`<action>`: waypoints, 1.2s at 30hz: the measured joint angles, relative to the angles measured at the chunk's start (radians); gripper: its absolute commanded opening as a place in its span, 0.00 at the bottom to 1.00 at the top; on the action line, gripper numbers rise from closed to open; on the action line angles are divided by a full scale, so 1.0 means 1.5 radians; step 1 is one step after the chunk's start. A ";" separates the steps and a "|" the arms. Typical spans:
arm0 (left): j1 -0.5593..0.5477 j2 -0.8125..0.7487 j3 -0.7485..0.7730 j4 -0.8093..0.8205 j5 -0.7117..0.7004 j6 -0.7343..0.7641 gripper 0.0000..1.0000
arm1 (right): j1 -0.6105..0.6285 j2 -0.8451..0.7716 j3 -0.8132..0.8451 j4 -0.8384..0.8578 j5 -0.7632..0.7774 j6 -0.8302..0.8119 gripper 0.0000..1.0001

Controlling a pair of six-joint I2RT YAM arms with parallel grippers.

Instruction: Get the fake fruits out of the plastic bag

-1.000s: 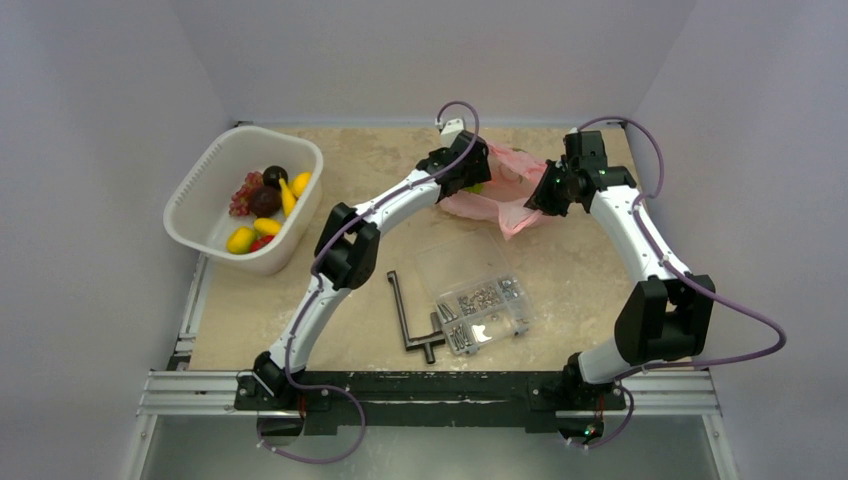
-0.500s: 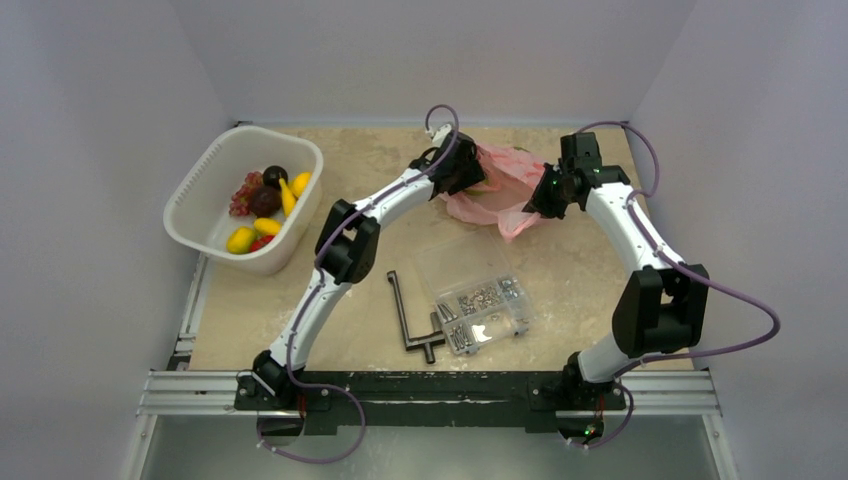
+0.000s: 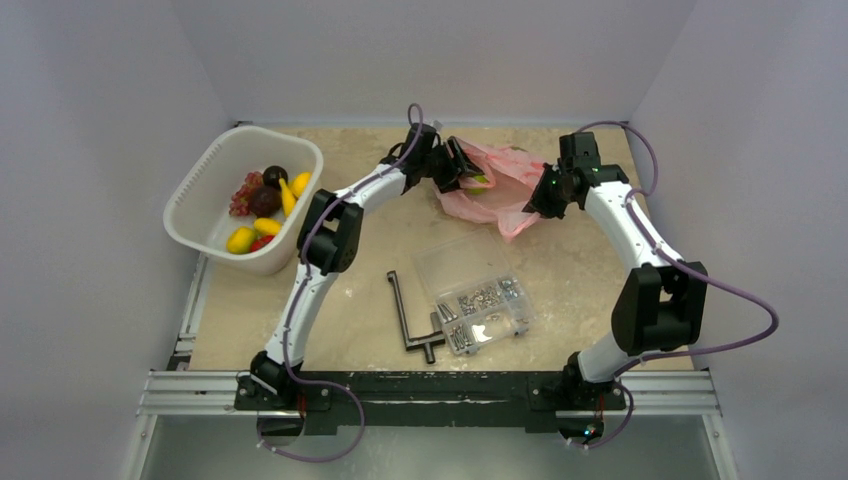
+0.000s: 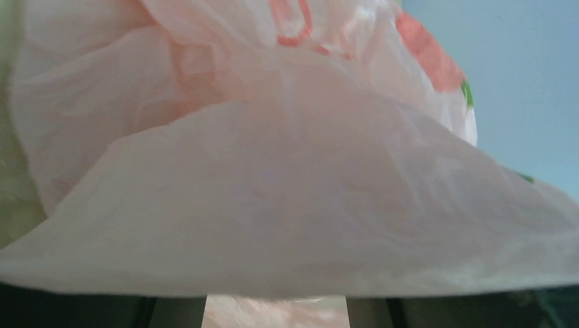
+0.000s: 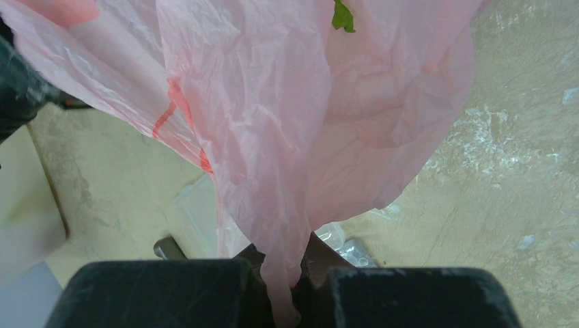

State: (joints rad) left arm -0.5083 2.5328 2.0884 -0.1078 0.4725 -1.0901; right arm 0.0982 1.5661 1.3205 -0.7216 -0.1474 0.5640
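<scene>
Filling the left wrist view, plastic bag (image 4: 287,205), left gripper (image 3: 463,171) buried at its mouth, partly open, right gripper (image 5: 283,275) pinched tight on a bag fold, possibly a green fruit (image 3: 478,183) there, visible from above only, other fake fruits (image 3: 262,205) in white basket (image 3: 205,170).

Legible text, numbers, brands: none.
Plastic bag (image 5: 273,102): red printed strokes on the film just ahead of the right gripper (image 5: 283,277), with a green patch farther out. The film is crumpled and no letter is readable. The same red and green print shows ahead of the left gripper (image 4: 276,311), blurred.
</scene>
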 measured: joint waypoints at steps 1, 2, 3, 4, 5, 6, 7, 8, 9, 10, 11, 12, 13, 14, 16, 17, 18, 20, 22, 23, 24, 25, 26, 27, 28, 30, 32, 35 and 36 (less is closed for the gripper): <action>0.000 -0.016 -0.030 0.019 0.027 -0.008 0.61 | 0.000 0.002 0.002 -0.001 0.000 0.000 0.00; 0.000 -0.034 -0.061 0.033 0.056 -0.015 0.67 | 0.000 0.003 0.003 -0.001 0.001 -0.001 0.00; 0.000 -0.045 -0.077 0.038 0.074 -0.018 0.70 | 0.000 0.004 0.004 -0.001 0.002 -0.002 0.00; 0.000 -0.058 -0.094 0.045 0.093 -0.018 0.73 | 0.000 0.005 0.005 -0.001 0.003 -0.003 0.00; 0.000 -0.069 -0.102 0.044 0.110 -0.015 0.78 | 0.000 0.006 0.005 -0.001 0.005 -0.004 0.00; 0.000 -0.078 -0.104 0.036 0.127 -0.007 0.83 | 0.000 0.007 0.005 -0.002 0.005 -0.005 0.00; -0.001 -0.083 -0.104 0.029 0.135 0.004 0.91 | 0.000 0.009 0.005 -0.002 0.005 -0.006 0.00; -0.001 -0.091 -0.103 0.013 0.137 0.020 0.98 | 0.000 0.010 0.005 -0.002 0.005 -0.007 0.00; -0.001 -0.100 -0.103 -0.007 0.137 0.041 1.00 | 0.000 0.011 0.005 -0.003 0.005 -0.008 0.00; -0.001 -0.107 -0.103 -0.024 0.136 0.056 1.00 | 0.000 0.011 0.005 -0.003 0.005 -0.010 0.00; 0.000 -0.115 -0.100 -0.047 0.134 0.074 1.00 | 0.000 0.011 0.005 -0.003 0.005 -0.011 0.00; 0.000 -0.122 -0.093 -0.072 0.130 0.096 1.00 | 0.000 0.011 0.005 -0.003 0.006 -0.013 0.00; 0.000 -0.126 -0.084 -0.096 0.125 0.117 1.00 | 0.000 0.011 0.005 -0.003 0.007 -0.015 0.00; 0.000 -0.131 -0.076 -0.116 0.119 0.136 0.99 | -0.001 0.011 0.004 -0.003 0.010 -0.017 0.00; -0.001 -0.146 -0.072 -0.150 0.102 0.173 0.91 | -0.001 0.011 0.004 -0.003 0.015 -0.020 0.00; -0.003 -0.155 -0.074 -0.164 0.093 0.190 0.87 | -0.001 0.011 0.004 -0.003 0.017 -0.022 0.00; -0.004 -0.167 -0.079 -0.174 0.083 0.206 0.83 | -0.001 0.011 0.004 -0.003 0.017 -0.023 0.00; -0.008 -0.199 -0.109 -0.178 0.059 0.237 0.76 | -0.001 0.011 0.004 -0.003 0.017 -0.025 0.00; -0.017 -0.255 -0.169 -0.167 0.030 0.263 0.66 | -0.001 0.011 0.004 -0.004 0.017 -0.028 0.00; -0.025 -0.284 -0.197 -0.160 0.019 0.271 0.61 | -0.001 0.011 0.004 -0.004 0.017 -0.028 0.00; -0.033 -0.307 -0.217 -0.151 0.010 0.279 0.57 | -0.001 0.011 0.004 -0.004 0.018 -0.029 0.00; -0.043 -0.332 -0.237 -0.137 -0.001 0.287 0.54 | -0.001 0.011 0.004 -0.004 0.018 -0.030 0.00; -0.056 -0.352 -0.249 -0.123 -0.011 0.294 0.52 | -0.001 0.011 0.003 -0.002 0.018 -0.030 0.00; -0.070 -0.368 -0.256 -0.106 -0.020 0.300 0.50 | -0.001 0.010 -0.001 -0.001 0.020 -0.030 0.00; -0.083 -0.378 -0.256 -0.089 -0.026 0.304 0.47 | -0.001 0.010 -0.005 0.000 0.022 -0.031 0.00; -0.106 -0.382 -0.251 -0.054 -0.030 0.303 0.43 | -0.001 0.005 -0.020 0.003 0.023 -0.035 0.00; -0.127 -0.371 -0.232 -0.035 -0.027 0.296 0.38 | -0.003 -0.001 -0.037 0.004 0.020 -0.042 0.00; -0.151 -0.321 -0.173 -0.018 -0.020 0.279 0.33 | -0.006 -0.003 -0.047 0.001 0.009 -0.062 0.00; -0.156 -0.301 -0.153 -0.017 -0.021 0.277 0.29 | -0.007 -0.003 -0.047 0.002 0.002 -0.068 0.00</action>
State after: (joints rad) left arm -0.7422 2.0808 1.8591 -0.1337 0.4412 -0.6750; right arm 0.0883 1.5620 1.2507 -0.7185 -0.1444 0.4618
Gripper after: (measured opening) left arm 0.368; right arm 0.004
